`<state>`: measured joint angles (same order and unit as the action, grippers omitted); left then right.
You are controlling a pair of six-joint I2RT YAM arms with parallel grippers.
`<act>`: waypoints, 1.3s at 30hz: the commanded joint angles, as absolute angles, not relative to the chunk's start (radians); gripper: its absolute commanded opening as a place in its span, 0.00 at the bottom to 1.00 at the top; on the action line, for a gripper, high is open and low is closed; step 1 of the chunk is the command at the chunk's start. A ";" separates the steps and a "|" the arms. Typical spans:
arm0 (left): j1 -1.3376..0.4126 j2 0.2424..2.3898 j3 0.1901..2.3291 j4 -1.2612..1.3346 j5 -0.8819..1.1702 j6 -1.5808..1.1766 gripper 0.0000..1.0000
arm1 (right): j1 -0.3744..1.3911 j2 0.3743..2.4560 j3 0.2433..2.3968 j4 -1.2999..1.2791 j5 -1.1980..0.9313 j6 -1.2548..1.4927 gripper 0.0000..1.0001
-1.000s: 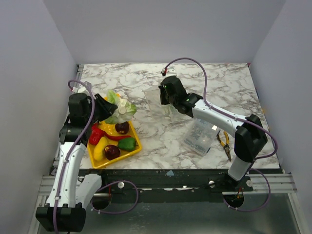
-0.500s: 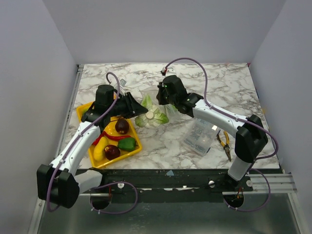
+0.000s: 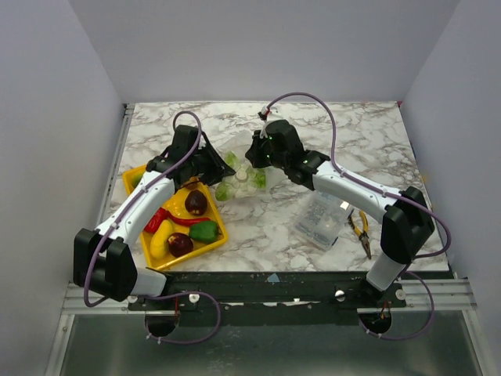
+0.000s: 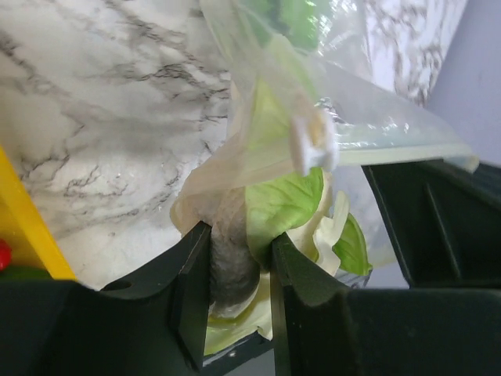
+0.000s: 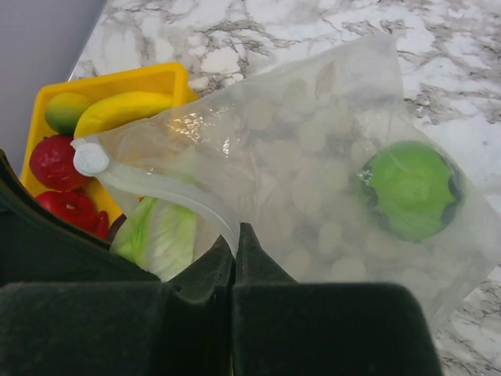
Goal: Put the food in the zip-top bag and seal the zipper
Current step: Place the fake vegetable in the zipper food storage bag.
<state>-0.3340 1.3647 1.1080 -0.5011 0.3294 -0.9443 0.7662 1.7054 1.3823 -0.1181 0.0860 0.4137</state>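
Note:
My right gripper [image 3: 257,159] is shut on the zipper [image 5: 168,190] edge of the clear bag [image 5: 313,149] and holds its mouth up, facing left. A green striped ball [image 5: 411,189] lies inside the bag. My left gripper [image 3: 221,168] is shut on the whitish cauliflower [image 4: 286,205] with green leaves and holds it at the bag's mouth [image 3: 239,182]. It also shows in the right wrist view [image 5: 156,235]. The white slider [image 4: 313,142] hangs just above it. The yellow tray [image 3: 188,258] holds dark red fruits [image 3: 196,203], a green pepper [image 3: 203,231], a lemon [image 3: 162,237] and a red chili [image 3: 186,221].
A clear plastic container [image 3: 321,219] lies right of centre. Yellow-handled pliers [image 3: 360,227] lie beside it near the right arm. A banana [image 5: 125,110] lies at the tray's far end. The marble table [image 3: 352,141] is walled on three sides.
My left arm has carried the cauliflower from above the tray rightward to the bag's mouth. My right gripper has kept its hold on the bag's edge, hardly moving.

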 commanded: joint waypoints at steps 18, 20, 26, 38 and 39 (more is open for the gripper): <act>-0.502 1.355 1.077 -0.448 -0.359 -1.331 0.00 | 0.765 1.681 1.354 -0.011 -0.176 0.864 0.01; -0.502 1.347 1.051 -0.428 -0.389 -1.341 0.02 | 0.762 1.670 1.329 0.039 -0.176 0.915 0.01; -0.501 1.351 1.069 -0.375 -0.271 -1.199 0.39 | 0.738 1.619 1.243 0.092 -0.106 0.970 0.01; -0.454 1.136 0.947 -0.251 0.181 -0.844 0.95 | 0.684 1.617 1.223 0.029 -0.056 0.836 0.01; -0.447 1.102 0.938 -0.259 0.182 -0.815 0.95 | 0.681 1.612 1.224 0.023 -0.054 0.827 0.01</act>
